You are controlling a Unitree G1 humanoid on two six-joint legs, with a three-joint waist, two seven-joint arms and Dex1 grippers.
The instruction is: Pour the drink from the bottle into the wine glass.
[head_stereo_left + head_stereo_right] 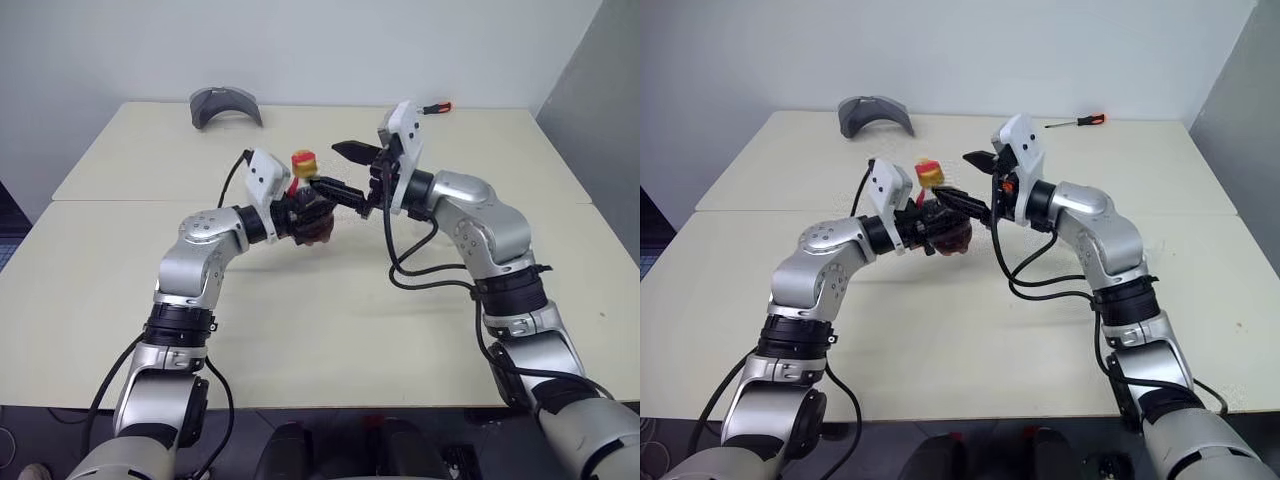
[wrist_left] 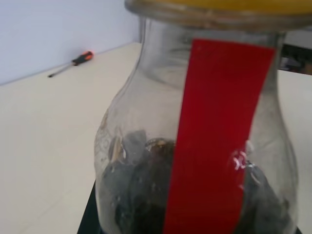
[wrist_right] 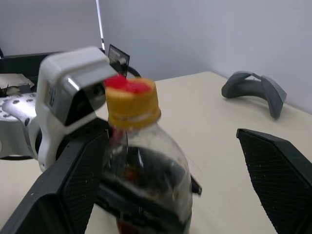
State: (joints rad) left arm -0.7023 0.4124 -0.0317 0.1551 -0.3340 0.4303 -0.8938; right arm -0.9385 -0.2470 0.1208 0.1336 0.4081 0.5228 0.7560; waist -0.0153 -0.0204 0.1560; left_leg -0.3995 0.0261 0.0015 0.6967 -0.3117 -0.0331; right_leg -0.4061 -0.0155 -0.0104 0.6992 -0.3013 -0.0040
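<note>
- Right wrist view: right gripper (image 3: 175, 161) spread wide, one finger (image 3: 73, 180) beside the bottle (image 3: 146, 180), the other well off to its far side, nothing clasped.
- Left gripper (image 1: 300, 215) clenched round the bottle's belly, holding it upright above the table (image 1: 330, 330).
- Yellow cap (image 3: 132, 103) on the neck, red tag strip (image 2: 214, 136) running down the side.
- Dark drink (image 2: 141, 195) low in the belly; level hard to judge through the plastic, perhaps a third full.
- Right gripper just beside the bottle, meeting it from the opposite side, near the cap.
- Farther out on the table: grey curved object (image 1: 225, 105) at the far edge, orange-handled screwdriver (image 1: 1075, 122) well apart toward the far right.
</note>
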